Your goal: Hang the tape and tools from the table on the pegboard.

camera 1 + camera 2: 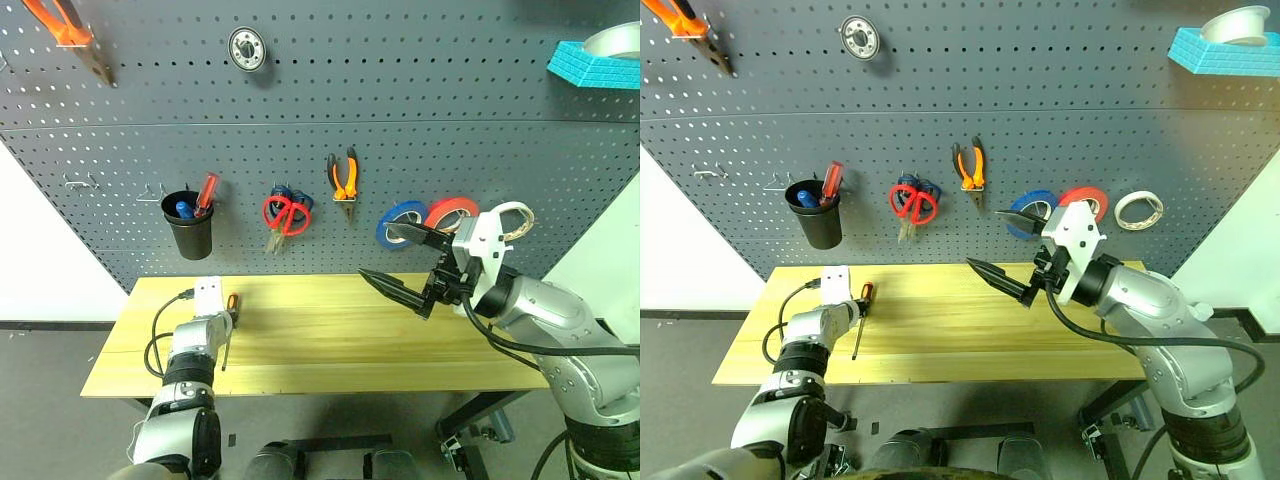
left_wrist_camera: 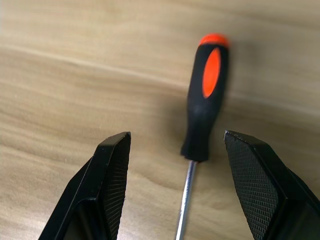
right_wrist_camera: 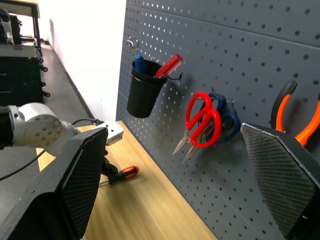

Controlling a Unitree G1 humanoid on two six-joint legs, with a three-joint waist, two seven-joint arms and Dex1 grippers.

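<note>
The slim screwdriver [image 1: 229, 322] with the orange-and-black handle lies on the wood table [image 1: 330, 340] near its left end. My left gripper [image 2: 175, 145] is open just above it, one finger on each side of the handle's lower end, not touching. My right gripper [image 1: 375, 250] hovers open and empty over the table's right half, pointing left. On the pegboard [image 1: 420, 110] hang the red-handled scissors [image 1: 285, 215], the orange-and-black pliers [image 1: 343, 180] and the red tape [image 1: 452, 210], which is partly hidden behind my right gripper.
A black cup [image 1: 188, 228] on the board holds a red-handled screwdriver. Blue scissors hang behind the red ones. A blue roll [image 1: 400, 222] and a whitish roll [image 1: 1138, 210] flank the red tape. A teal box [image 1: 590, 62] sits high at the right.
</note>
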